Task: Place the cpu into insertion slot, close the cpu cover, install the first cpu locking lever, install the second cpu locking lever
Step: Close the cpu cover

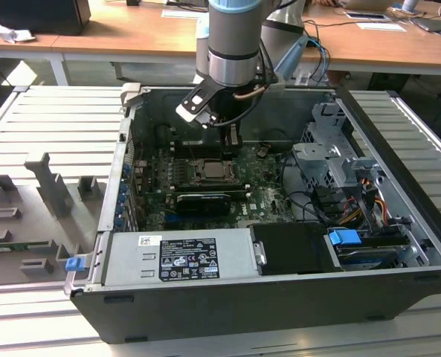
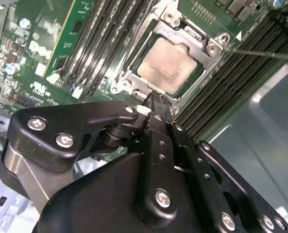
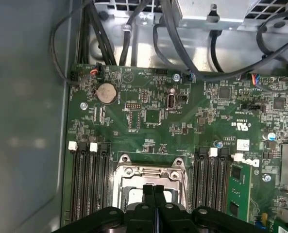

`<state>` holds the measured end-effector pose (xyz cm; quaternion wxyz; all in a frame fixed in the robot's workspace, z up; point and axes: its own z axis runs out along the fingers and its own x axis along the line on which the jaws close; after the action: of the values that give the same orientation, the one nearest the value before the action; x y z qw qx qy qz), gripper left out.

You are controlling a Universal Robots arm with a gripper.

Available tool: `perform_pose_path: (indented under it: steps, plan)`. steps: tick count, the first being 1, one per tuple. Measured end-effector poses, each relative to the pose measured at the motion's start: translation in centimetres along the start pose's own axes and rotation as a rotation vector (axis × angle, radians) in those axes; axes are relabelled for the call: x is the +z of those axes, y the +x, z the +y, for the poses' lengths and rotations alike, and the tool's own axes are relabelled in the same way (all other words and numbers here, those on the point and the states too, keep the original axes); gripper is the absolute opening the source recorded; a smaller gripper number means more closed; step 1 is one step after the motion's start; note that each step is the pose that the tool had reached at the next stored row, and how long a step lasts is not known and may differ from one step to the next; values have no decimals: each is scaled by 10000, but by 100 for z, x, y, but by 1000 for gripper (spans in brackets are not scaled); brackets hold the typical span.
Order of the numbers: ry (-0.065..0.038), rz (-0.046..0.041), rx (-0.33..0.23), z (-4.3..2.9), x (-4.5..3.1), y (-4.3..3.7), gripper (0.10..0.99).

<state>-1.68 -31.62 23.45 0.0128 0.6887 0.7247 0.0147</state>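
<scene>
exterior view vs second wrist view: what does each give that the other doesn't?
Exterior view: the whole open computer case, the labelled power supply box, the arm above the green board. Second wrist view: the chip lying inside its metal frame, memory slots on both sides. Shared: the tool, shut, near the socket, and the board.

Sticker (image 1: 177, 256) on power supply (image 1: 235, 249), well apart from end effector (image 1: 231, 143): dense black print and symbols, none of which can be read. White markings (image 3: 241, 125) on board (image 3: 148, 131), near end effector: unreadable. Small white label (image 3: 243, 144) just beside them: likewise unreadable.
</scene>
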Motion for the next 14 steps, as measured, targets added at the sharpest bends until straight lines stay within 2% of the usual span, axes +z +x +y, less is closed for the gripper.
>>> perform_pose_path:
  steps: [4, 8, 11, 14]
  plan:
    - [13, 1, 0, -18, 82, 0, 106]
    - [147, 8, -28, -27, 116, 1, 106]
    - [147, 16, -38, -118, 116, 3, 106]
    - [146, 18, -44, -276, 127, 12, 106]
